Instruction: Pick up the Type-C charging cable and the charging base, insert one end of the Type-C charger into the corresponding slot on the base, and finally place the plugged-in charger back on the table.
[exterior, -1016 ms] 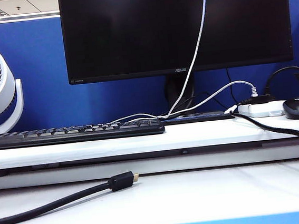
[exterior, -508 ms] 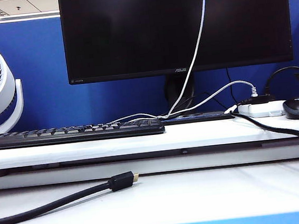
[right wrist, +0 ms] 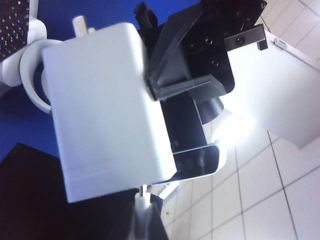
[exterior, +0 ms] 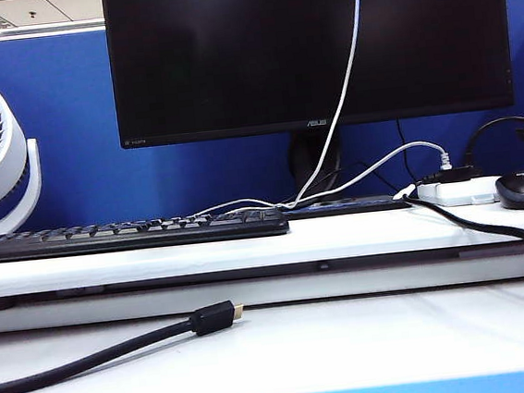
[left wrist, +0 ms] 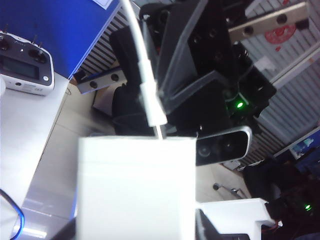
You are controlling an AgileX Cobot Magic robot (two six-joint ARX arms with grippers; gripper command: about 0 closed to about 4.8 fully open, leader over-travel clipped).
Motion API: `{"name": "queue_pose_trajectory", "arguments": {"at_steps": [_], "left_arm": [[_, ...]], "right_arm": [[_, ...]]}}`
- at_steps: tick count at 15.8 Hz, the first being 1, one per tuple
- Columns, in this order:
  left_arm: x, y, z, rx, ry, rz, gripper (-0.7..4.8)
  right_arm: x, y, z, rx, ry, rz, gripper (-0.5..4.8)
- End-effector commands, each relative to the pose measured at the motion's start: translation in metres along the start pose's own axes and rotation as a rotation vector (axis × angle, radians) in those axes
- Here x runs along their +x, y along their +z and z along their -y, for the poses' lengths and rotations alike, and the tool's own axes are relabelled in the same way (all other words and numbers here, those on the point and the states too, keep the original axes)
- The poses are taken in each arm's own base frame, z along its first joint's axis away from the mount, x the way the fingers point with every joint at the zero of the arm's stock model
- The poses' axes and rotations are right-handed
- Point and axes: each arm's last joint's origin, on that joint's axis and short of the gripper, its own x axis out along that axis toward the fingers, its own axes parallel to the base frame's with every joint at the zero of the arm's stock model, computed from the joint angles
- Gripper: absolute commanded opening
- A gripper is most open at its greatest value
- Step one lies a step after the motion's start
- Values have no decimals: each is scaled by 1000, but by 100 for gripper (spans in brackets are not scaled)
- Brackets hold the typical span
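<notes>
Step in hand: insertion, at or near seating; both items are held aloft, above what the exterior view takes in, where only a hanging run of the Type-C charging cable [exterior: 344, 82] crosses the dark monitor [exterior: 308, 48] from top centre down toward the keyboard [exterior: 126, 234].

Charging base [right wrist: 102, 107]: off-white block, upper left and centre of the right wrist view, lower centre of the left wrist view; carried by the left gripper [right wrist: 192, 92], whose black fingers [right wrist: 187, 82] clamp its side at a moderate spread set by the block's width.

Plug end: in the left wrist view the white collar and silvery tip meet the base's top face at centre frame; whether the tip is fully home cannot be told, as the glare on the block hides the slot.

Right gripper [left wrist: 150, 107]: nearly shut, pinching the thin cable just behind its plug, upper centre of the left wrist view.

Next move, as judged: a short straight push along the plug's axis if not seated, base held steady; then lowering the joined pair to the table [exterior: 286, 347], lower half of the exterior view.
</notes>
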Motion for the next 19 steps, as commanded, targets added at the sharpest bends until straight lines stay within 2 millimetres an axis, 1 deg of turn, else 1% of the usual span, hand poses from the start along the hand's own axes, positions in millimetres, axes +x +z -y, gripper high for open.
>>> {"name": "queue_pose_trajectory", "arguments": {"at_steps": [1,13,16,19], "left_arm": [[-1,6,4,28,-11,18,268],[-1,8,4,29,-12,26,268],[0,9,1,37,26,37,268],[3,9,-10,18,52,35,268]], "right_arm": [[0,0,3,-18,-22,5,-1],[2,-2,1,-17,-19,3,-1],[4,-3,-1,-13,-10,-5,-1],[4,-3,-2,-13,4,-29,-1]]}}
